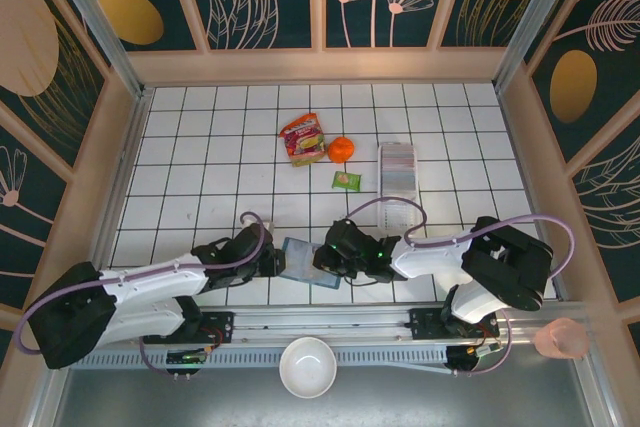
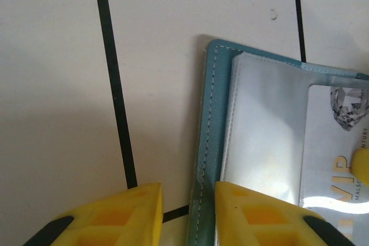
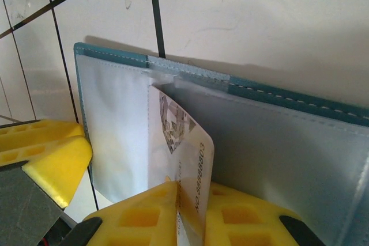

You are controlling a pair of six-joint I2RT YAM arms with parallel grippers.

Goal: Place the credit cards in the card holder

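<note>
Overlapping card holder point(image 3: 277, 142), right end effector point(image 3: 190, 211) pinches card point(image 3: 185, 145).

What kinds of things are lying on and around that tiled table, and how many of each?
snack packets: 2 (red packet, green packet)
orange: 1
clear tray: 1
card holder: 1
card: 1
white bowl: 1
pink cup: 1
Total: 8
</note>
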